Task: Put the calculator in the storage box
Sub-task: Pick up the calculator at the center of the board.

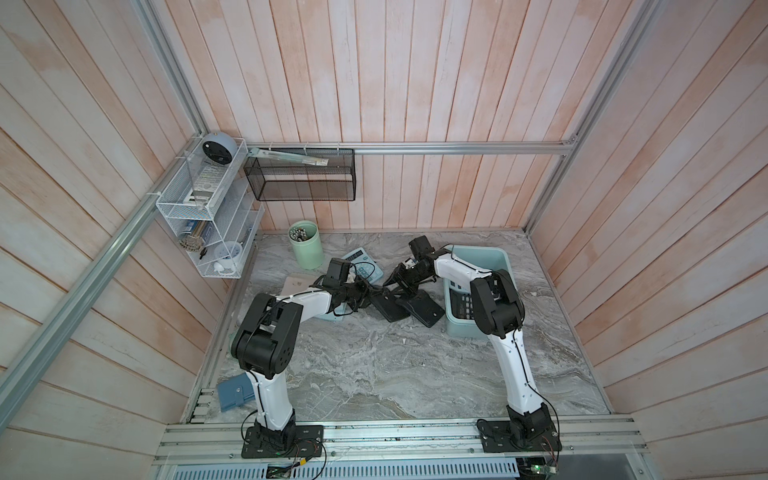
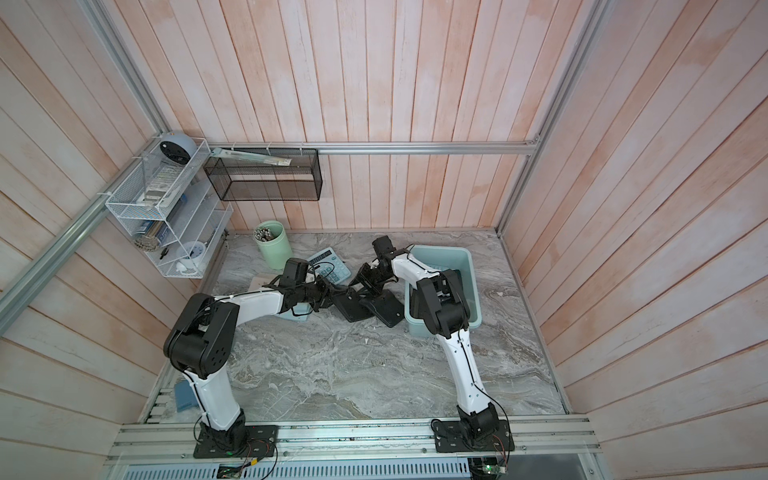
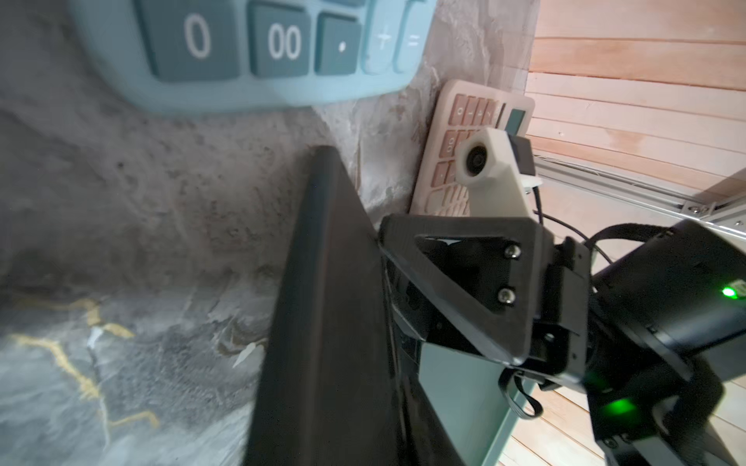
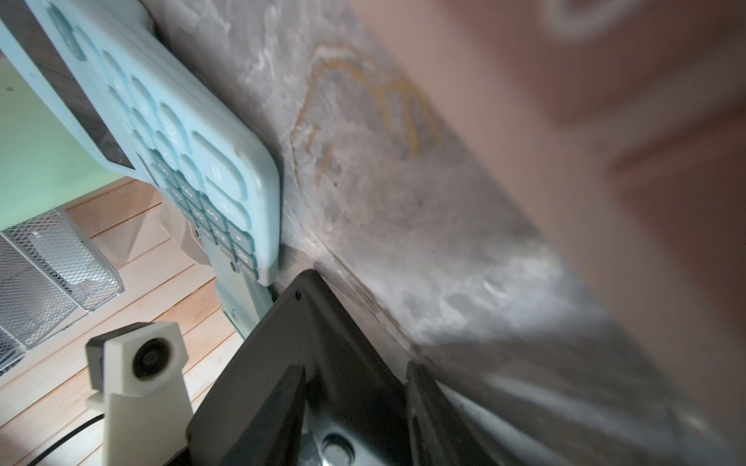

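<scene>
In both top views we saw the storage box (image 1: 482, 253) on the right arm's side of the marble table (image 1: 374, 365); the black calculator (image 1: 388, 311) lay outside it, nearby, between left gripper (image 1: 368, 293) and right gripper (image 1: 395, 284); left wrist view only showed that calculator's edge, so honestly we couldn't tell the left pincer's state; right wrist view had the right fingers (image 4: 286, 403) pinching its corner.

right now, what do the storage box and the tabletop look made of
The storage box looks like moulded plastic: uniform light teal, smooth, rounded corners, soft sheen. The tabletop looks like grey veined marble, matte; it could equally be a printed laminate.
</scene>
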You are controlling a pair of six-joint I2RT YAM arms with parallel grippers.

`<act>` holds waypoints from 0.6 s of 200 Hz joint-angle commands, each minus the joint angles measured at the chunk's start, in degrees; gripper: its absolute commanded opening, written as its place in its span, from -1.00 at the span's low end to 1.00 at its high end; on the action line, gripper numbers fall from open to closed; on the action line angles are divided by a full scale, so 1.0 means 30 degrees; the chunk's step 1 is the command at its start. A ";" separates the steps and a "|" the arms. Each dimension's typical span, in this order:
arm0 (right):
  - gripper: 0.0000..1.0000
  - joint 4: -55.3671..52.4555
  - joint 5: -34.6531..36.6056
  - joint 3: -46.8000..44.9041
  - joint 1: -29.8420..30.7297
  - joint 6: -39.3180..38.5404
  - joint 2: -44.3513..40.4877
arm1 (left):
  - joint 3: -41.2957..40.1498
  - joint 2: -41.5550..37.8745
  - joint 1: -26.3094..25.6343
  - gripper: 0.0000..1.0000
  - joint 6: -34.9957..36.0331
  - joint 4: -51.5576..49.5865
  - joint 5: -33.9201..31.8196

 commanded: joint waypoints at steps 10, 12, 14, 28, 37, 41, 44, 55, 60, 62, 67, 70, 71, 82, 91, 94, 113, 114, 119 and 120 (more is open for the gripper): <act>-0.05 0.0183 -0.0473 -0.0472 0.0148 0.0475 -0.1424 | 0.1502 -0.1071 0.0031 -0.83 0.2568 -0.4354 -0.1145; -0.05 0.0195 -0.0458 -0.0472 0.0142 0.0481 -0.1482 | 0.1572 -0.1104 0.0029 -0.84 0.2663 -0.4547 -0.1223; -0.05 0.0198 -0.0462 -0.0479 0.0140 0.0497 -0.1519 | 0.1626 -0.1157 0.0028 -0.85 0.2746 -0.4705 -0.1264; -0.03 0.0183 -0.0440 -0.0502 0.0012 0.0556 -0.1922 | 0.2024 -0.1431 0.0028 -0.90 0.3365 -0.5732 -0.1627; -0.01 0.0184 -0.0438 -0.0509 -0.0056 0.0578 -0.2236 | 0.2344 -0.1677 0.0035 -0.91 0.3786 -0.6497 -0.1907; 0.00 0.0156 -0.0438 -0.0502 -0.0090 0.0581 -0.2406 | 0.2514 -0.1779 0.0028 -0.91 0.4030 -0.6908 -0.2046; 0.01 0.0127 -0.0417 -0.0501 -0.0120 0.0583 -0.2535 | 0.2676 -0.1862 0.0028 -0.91 0.4223 -0.7213 -0.2186; 0.02 -0.0122 -0.0350 -0.0372 -0.0266 0.0550 -0.3072 | 0.3285 -0.2266 0.0028 -0.91 0.4983 -0.8342 -0.2690; 0.04 -0.0323 -0.0363 -0.0262 -0.0354 0.0470 -0.3306 | 0.3606 -0.2430 0.0028 -0.91 0.5378 -0.8914 -0.2968; 0.04 -0.0408 -0.0372 -0.0229 -0.0379 0.0436 -0.3418 | 0.3768 -0.2499 0.0028 -0.91 0.5534 -0.9151 -0.3099; 0.05 -0.0636 -0.0356 -0.0102 -0.0462 0.0356 -0.3658 | 0.4147 -0.2710 0.0001 -0.91 0.5986 -0.9793 -0.3428; 0.05 -0.0828 -0.0356 -0.0001 -0.0514 0.0299 -0.3787 | 0.4396 -0.2803 -0.0001 -0.91 0.6236 -1.0184 -0.3651; 0.06 -0.0886 -0.0356 0.0013 -0.0539 0.0274 -0.3836 | 0.4471 -0.2843 -0.0016 -0.91 0.6336 -1.0313 -0.3734; 0.08 -0.1513 -0.0305 0.0243 -0.0763 0.0107 -0.4451 | 0.5378 -0.3234 -0.0125 -0.91 0.7455 -1.1755 -0.4696; 0.10 -0.1821 -0.0278 0.0244 -0.0975 0.0047 -0.5006 | 0.6244 -0.3538 -0.0243 -0.91 0.8494 -1.2874 -0.5443; 0.11 -0.1925 -0.0295 0.0233 -0.1047 0.0044 -0.5204 | 0.6497 -0.3620 -0.0295 -0.91 0.8813 -1.3268 -0.5741; 0.16 -0.2628 -0.0156 0.0032 -0.1636 -0.0066 -0.6512 | 0.8078 -0.4157 -0.0988 -0.91 1.0933 -1.5274 -0.8171; 0.16 -0.2650 -0.0153 0.0014 -0.1686 -0.0069 -0.6575 | 0.8172 -0.4179 -0.1007 -0.91 1.1043 -1.5363 -0.8294; 0.17 -0.2793 -0.0164 -0.0057 -0.1840 -0.0101 -0.6951 | 0.8553 -0.4279 -0.1269 -0.91 1.1549 -1.5733 -0.8932; 0.16 -0.2821 -0.0157 -0.0074 -0.1876 -0.0102 -0.7029 | 0.8629 -0.4299 -0.1294 -0.91 1.1658 -1.5826 -0.9055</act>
